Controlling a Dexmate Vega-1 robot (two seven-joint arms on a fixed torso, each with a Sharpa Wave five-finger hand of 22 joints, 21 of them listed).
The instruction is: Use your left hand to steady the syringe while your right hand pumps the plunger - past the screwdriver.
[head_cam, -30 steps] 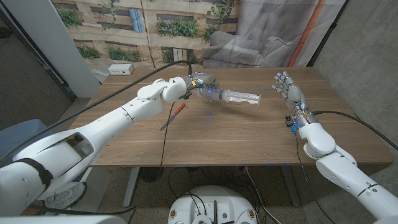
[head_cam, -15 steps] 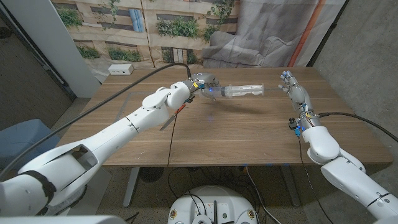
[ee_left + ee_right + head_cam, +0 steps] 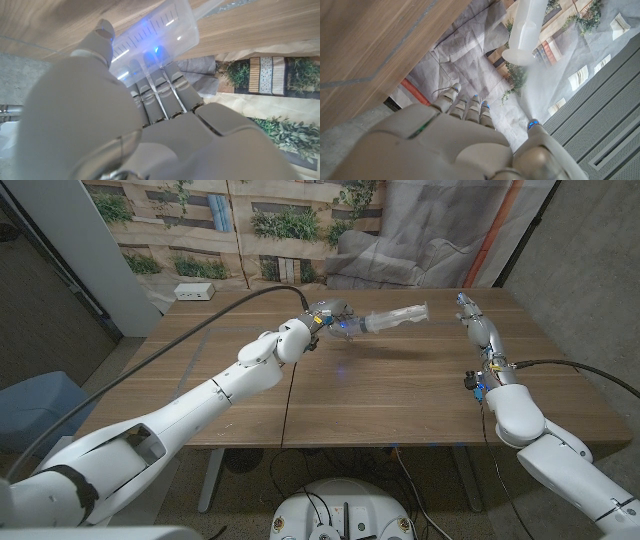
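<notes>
The left hand grips the barrel of the syringe and holds it up off the desk, fingers wrapped round the clear graduated tube as the left wrist view shows. The syringe's long axis runs out from that hand toward the right hand, slightly raised at the far end, so its plunger end points across the gap at the right hand's side.

The right hand stands on its edge above the far part of the desk, fingers extended and apart, holding nothing. It is near the plunger end but clear of it; a gap shows between the two in the head view. In the right wrist view the flanged white end of the syringe hangs just beyond the fingertips, roughly in line with where they reach.

So the coming move likely turns on closing that gap along the syringe's own axis: the right hand is the nearer one to the plunger, and it needs to come in end-on. Whether the plunger is drawn out or pressed in I cannot tell.
</notes>
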